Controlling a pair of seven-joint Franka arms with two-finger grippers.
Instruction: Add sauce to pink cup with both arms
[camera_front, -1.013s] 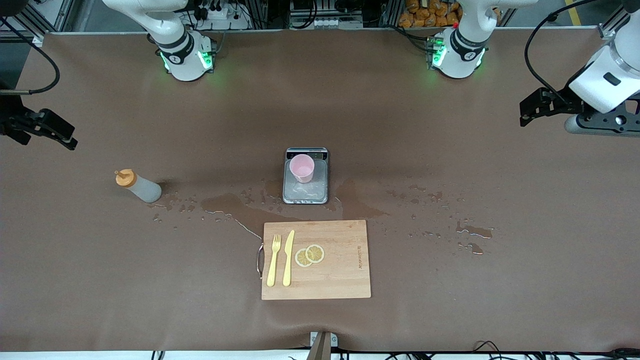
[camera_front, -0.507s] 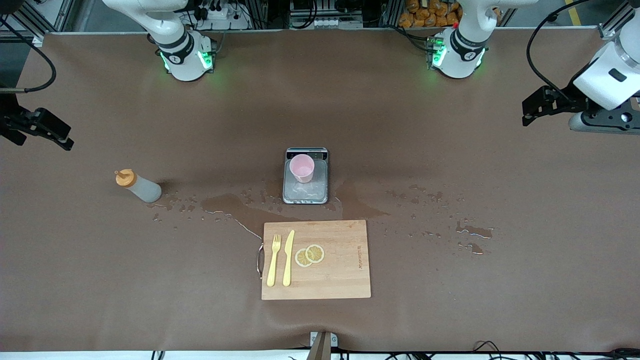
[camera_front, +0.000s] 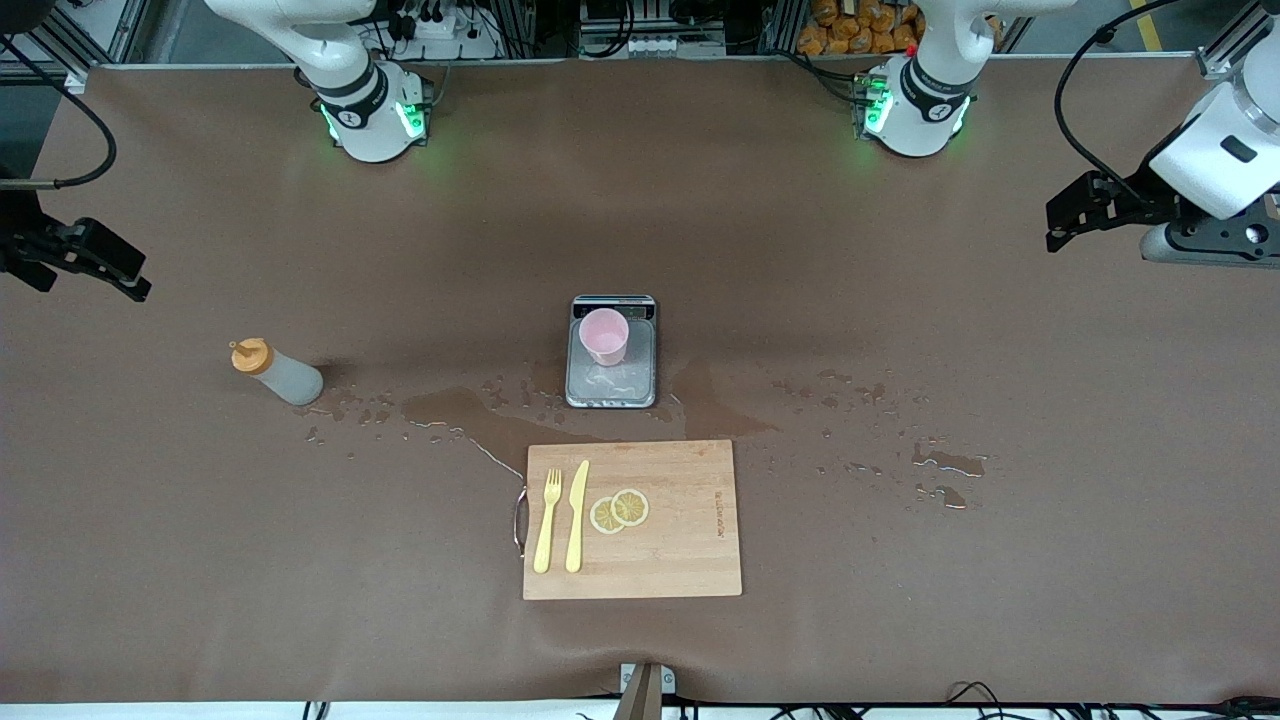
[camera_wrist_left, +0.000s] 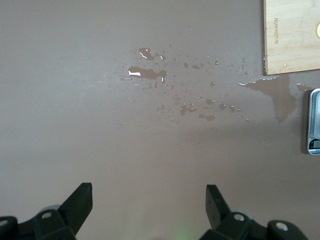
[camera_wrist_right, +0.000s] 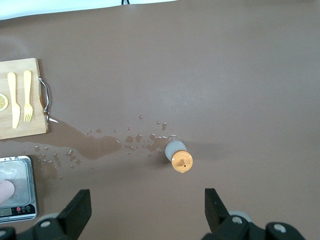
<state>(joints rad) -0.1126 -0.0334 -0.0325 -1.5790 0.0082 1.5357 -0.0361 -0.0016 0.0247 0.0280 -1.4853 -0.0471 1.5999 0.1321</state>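
Both grippers are spread wide with nothing between the fingers, touching nothing. The right gripper hangs over the tabletop's edge at the right arm's end, and its wrist view looks down past both fingers at the sauce bottle. The left gripper hovers over the edge at the left arm's end, with only bare dry tabletop under it.

The sauce bottle stands upright toward the right arm's end of the tabletop, well apart from everything, right at the edge of a spill of puddles. It looks like soft, light, squeezable plastic, so I'd grab it around the middle of the translucent body, below the orange cap, and go gently or sauce comes out early. It may be slick from the wet patch.

The pink cup sits on a small kitchen scale mid-table, on the end near the display. It looks light and tippy, so the other arm should probably steady it by the wall.

Nearer the camera is a wooden cutting board with a yellow fork, a yellow knife and two lemon slices.
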